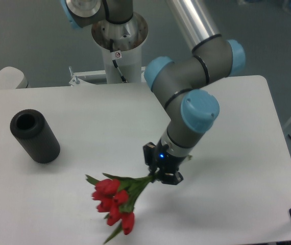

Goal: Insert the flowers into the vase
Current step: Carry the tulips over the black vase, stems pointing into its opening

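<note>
The flowers (116,200) are a bunch of red tulip buds with green stems and leaves, at the front middle of the white table (84,112), buds pointing down-left. My gripper (161,176) is shut on the stem ends at the bunch's upper right. I cannot tell whether the buds rest on the table or hang just above it. The vase (34,135) is a matte black thick-walled cylinder at the left of the table, its round hole facing up and toward the camera. It is far to the left of the gripper and the flowers.
The arm's base column (119,48) stands at the table's back edge. The arm's elbow and wrist joints (196,76) reach over the table's right half. The table's front edge runs just below the flowers.
</note>
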